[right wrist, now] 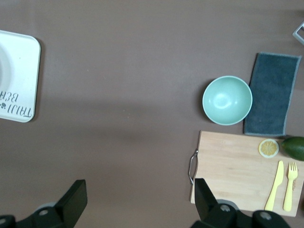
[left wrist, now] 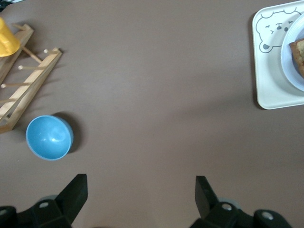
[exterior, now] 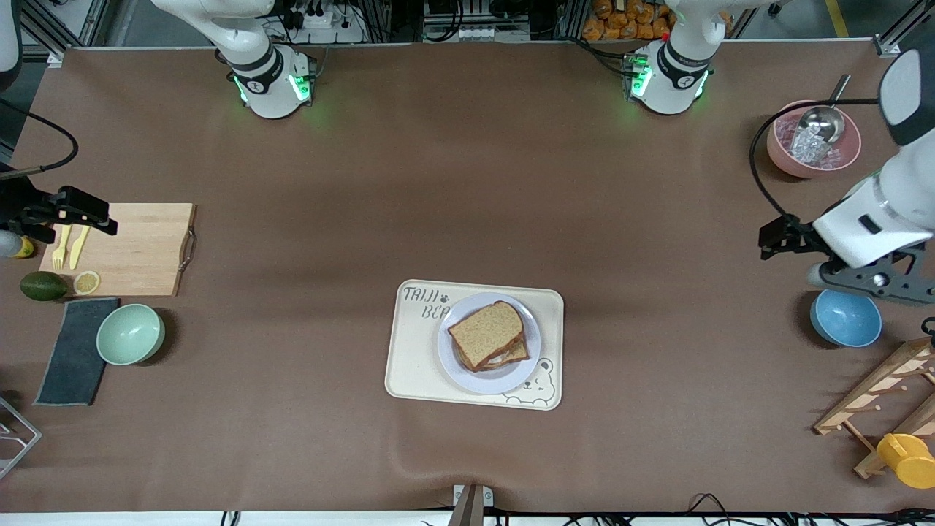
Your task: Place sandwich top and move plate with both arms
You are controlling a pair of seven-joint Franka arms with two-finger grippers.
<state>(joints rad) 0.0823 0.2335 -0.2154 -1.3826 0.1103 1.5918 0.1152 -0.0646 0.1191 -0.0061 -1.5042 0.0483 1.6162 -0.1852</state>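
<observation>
Right gripper (exterior: 98,219): fingers spread apart and empty; it hangs over the cutting board (exterior: 139,248) at the right arm's end of the table, well apart from the plate.
Sandwich top (exterior: 488,332): lies flat on the stacked sandwich, corners turned diagonal to the tray edges; placement judged complete.
Plate (exterior: 449,354): rests on the bear-printed tray (exterior: 409,365), at mid-table, near the front camera.
Left gripper (exterior: 774,237): fingers spread apart and empty; it hangs over bare table beside the blue bowl (exterior: 845,318), well apart from the plate.
Governing relation: the plate lies between both grippers, roughly equally distant; each arm must travel inward to its own side of the rim.
</observation>
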